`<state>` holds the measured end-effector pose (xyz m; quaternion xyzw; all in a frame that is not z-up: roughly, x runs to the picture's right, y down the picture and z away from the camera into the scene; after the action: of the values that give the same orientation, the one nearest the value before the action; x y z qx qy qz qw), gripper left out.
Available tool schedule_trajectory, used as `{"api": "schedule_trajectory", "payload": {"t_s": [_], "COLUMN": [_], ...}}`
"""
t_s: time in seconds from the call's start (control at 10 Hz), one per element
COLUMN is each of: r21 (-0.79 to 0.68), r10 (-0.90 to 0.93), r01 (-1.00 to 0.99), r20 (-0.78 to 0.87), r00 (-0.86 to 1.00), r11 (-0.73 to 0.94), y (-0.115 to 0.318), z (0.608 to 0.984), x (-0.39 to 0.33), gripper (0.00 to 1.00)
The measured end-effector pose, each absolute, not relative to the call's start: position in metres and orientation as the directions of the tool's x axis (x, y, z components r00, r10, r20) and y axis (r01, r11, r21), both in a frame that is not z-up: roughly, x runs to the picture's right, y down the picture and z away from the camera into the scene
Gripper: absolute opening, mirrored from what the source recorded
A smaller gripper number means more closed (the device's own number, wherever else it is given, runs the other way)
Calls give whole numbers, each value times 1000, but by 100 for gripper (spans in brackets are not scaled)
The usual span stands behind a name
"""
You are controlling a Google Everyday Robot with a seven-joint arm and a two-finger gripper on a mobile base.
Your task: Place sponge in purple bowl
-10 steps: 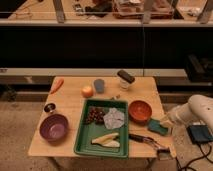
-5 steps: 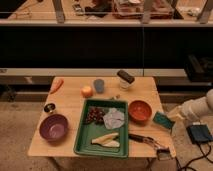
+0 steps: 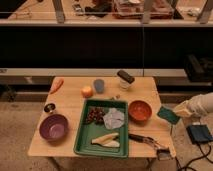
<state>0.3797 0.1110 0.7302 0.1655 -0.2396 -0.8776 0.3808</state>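
Observation:
The sponge [image 3: 167, 114] is a dark green block held up off the table, just past its right edge. My gripper [image 3: 176, 111] is shut on its right side, and the white arm [image 3: 200, 104] comes in from the right. The purple bowl [image 3: 53, 126] stands empty at the table's front left corner, far from the gripper, across the tray.
A green tray [image 3: 83, 140] with food and a crumpled grey wrapper fills the table's middle front. An orange bowl [image 3: 139, 110] stands right of it. A carrot [image 3: 57, 84], an orange fruit [image 3: 87, 91], a grey cup [image 3: 99, 86] and a black-topped jar [image 3: 125, 79] line the back. A dark-handled tool [image 3: 146, 140] lies at the front right.
The sponge has left the table's right front and risen up and to the right in my gripper. The arm has drawn back to the right.

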Motion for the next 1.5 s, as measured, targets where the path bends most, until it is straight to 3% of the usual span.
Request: {"api": "schedule_trajectory", "payload": {"t_s": [0.4,1.1,1.5], "r21": [574,643,690], "r10": [-750,-697,-697], "r01": [545,345,238], "r20": [-201,-435,-520], "r00": [-630,-570,-495], "r11": [-611,-684,-684], "y": [85,45,45], "z": [720,683,666], "x": [325,149,44], "gripper": [0,0,0]}}
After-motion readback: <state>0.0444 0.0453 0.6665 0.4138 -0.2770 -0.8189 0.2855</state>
